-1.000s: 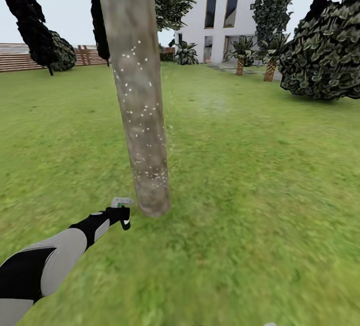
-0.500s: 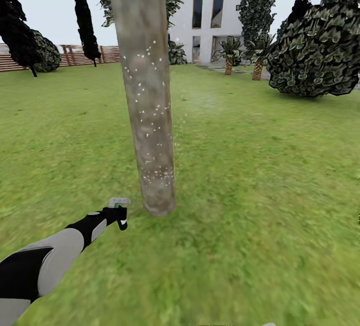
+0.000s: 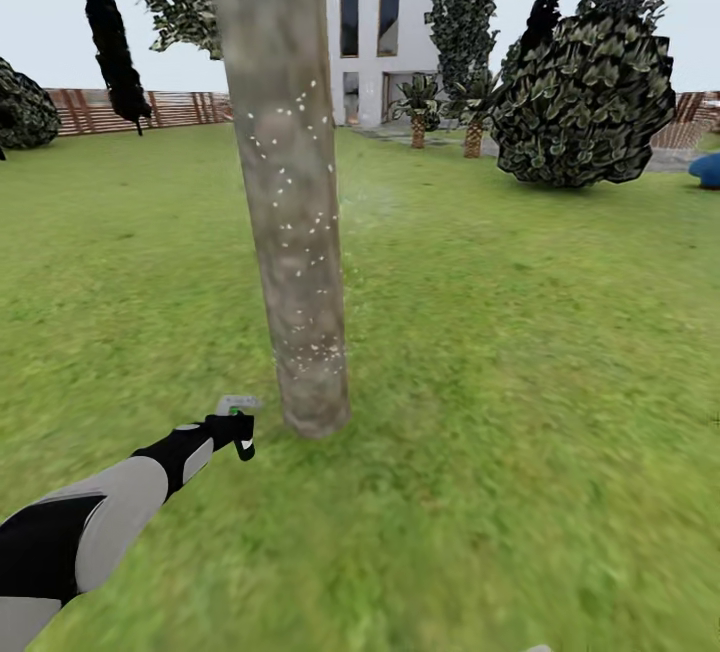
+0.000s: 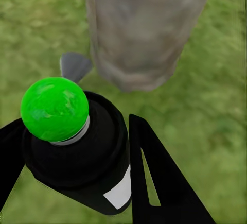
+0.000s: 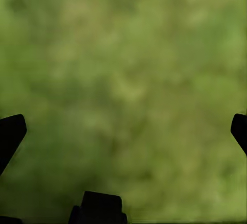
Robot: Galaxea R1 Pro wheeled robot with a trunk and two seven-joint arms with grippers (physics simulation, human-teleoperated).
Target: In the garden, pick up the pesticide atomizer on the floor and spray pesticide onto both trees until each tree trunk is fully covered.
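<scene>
One tree trunk [image 3: 290, 192], thick and grey-brown, rises in front of me, dotted with white pesticide specks [image 3: 300, 222] from mid-height down to near its base. My left gripper [image 3: 236, 432] is shut on the pesticide atomizer [image 3: 240, 420], low over the grass just left of the trunk's foot. In the left wrist view the black bottle [image 4: 77, 157] with a white label and a green ball on top sits between the two fingers [image 4: 154, 177], and the trunk's base [image 4: 144, 28] is close ahead. My right gripper [image 5: 126, 131] hangs open over blurred grass.
Lawn [image 3: 520, 352] spreads all around. A white house [image 3: 375, 27] stands far behind, a big dark bush [image 3: 585, 97] at the right, and small palms [image 3: 418, 112] by the house. A wooden fence [image 3: 150, 110] and a dark conifer [image 3: 112, 42] are at the back left. A blue object [image 3: 706, 169] is at the right edge.
The whole view has swung: house, bush and conifers slid left and the blue object came into sight. Left arm with the atomizer keeps its pose beside the trunk's foot.
</scene>
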